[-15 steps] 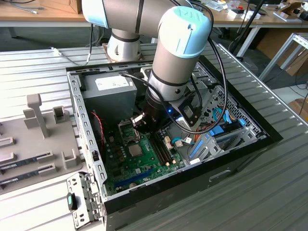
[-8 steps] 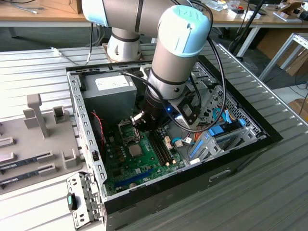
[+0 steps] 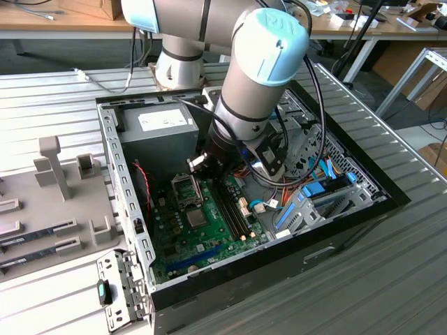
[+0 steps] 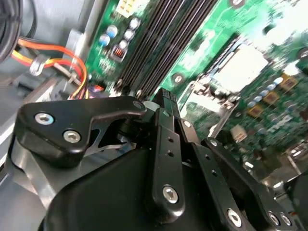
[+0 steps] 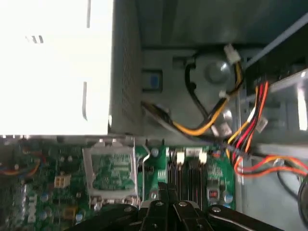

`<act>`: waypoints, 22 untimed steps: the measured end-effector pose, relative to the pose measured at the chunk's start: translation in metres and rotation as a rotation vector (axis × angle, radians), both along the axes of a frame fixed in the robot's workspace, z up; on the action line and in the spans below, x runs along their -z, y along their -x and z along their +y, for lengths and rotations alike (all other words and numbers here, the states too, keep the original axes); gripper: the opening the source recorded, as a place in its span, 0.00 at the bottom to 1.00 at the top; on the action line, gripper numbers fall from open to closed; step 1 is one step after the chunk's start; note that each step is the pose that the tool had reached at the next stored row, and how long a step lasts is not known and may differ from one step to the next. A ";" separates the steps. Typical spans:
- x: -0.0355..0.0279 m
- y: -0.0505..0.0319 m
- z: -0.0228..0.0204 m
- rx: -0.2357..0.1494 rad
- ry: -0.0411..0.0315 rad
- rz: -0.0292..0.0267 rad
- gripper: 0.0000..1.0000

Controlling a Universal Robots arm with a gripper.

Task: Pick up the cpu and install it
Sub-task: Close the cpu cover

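**A:** Where is the cpu (image 3: 195,162) now?

**B:** As far as I can judge, it's not in the gripper (image 3: 198,165), which is inside the open computer case (image 3: 353,209). In the second wrist view the fingers (image 4: 168,130) are drawn close together, with a pale sliver showing at their tip. I read that as jaws shut on nothing.

**A:** Why hold the gripper there?

**B:** In the exterior view the open socket (image 3: 185,188) lies at about 6 o'clock of the gripper, close below it. The arm seems to be holding the gripper beside the chip's seat on the green motherboard (image 3: 174,234). The jaws are empty, above the board.

**A:** What is close by?

**B:** The grey power supply (image 3: 157,129) stands at about 10 o'clock of the gripper and the memory slots (image 3: 230,206) at 4 o'clock. Reaching steeply from above probably keeps the arm off both. I can't tell whether the socket already holds anything.
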State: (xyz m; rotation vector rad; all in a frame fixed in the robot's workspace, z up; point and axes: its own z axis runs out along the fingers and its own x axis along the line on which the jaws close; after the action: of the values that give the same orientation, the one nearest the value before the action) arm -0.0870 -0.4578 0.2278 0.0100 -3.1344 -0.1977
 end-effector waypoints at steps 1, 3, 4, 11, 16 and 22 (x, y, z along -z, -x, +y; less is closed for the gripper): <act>0.0006 0.0000 0.0000 -0.026 -0.0091 0.0002 0.11; 0.0023 0.0000 0.0000 -0.117 -0.0260 0.0003 0.11; 0.0028 0.0000 0.0000 -0.131 -0.0285 0.0004 0.11; 0.0077 -0.0042 0.0021 -0.201 -0.0394 0.0024 0.11; 0.0127 -0.0072 0.0097 -0.236 -0.0434 0.0030 0.11; 0.0127 -0.0079 0.0107 -0.272 -0.1168 -0.0047 0.11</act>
State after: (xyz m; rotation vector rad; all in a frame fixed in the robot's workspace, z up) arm -0.0791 -0.4471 0.2151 0.4332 -3.0756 -0.3762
